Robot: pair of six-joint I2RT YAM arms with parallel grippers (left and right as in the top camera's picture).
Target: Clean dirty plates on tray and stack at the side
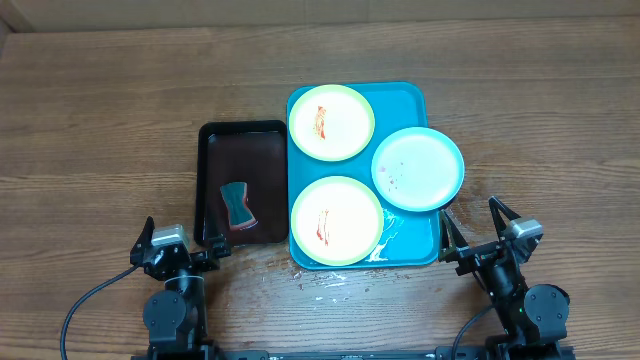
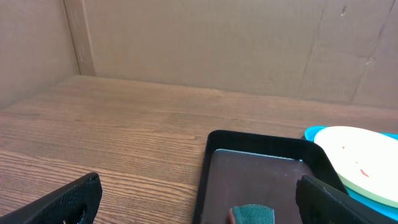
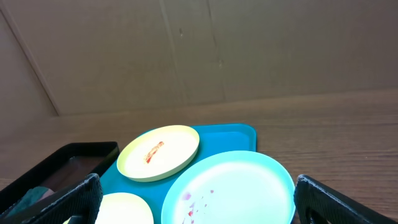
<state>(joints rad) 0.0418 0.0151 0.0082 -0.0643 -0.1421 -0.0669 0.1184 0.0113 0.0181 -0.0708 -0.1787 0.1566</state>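
Note:
The turquoise tray [image 1: 410, 100] holds three plates. A yellow-green plate [image 1: 331, 121] with a red smear lies at the far end. A second yellow-green plate [image 1: 336, 220] with a red smear lies at the near end. A pale blue plate [image 1: 418, 168] with red specks overhangs the tray's right rim. My left gripper [image 1: 178, 255] is open and empty near the table's front, left of the tray. My right gripper [image 1: 495, 245] is open and empty at the front right. In the right wrist view the blue plate [image 3: 233, 186] lies between my fingers, ahead of them, with the far plate [image 3: 159, 152] behind.
A black tray [image 1: 212, 140] stands left of the turquoise tray and holds a green sponge with a red underside [image 1: 237, 205]. The sponge [image 2: 252, 215] and black tray [image 2: 261, 142] show in the left wrist view. White smears mark the turquoise tray near its front edge.

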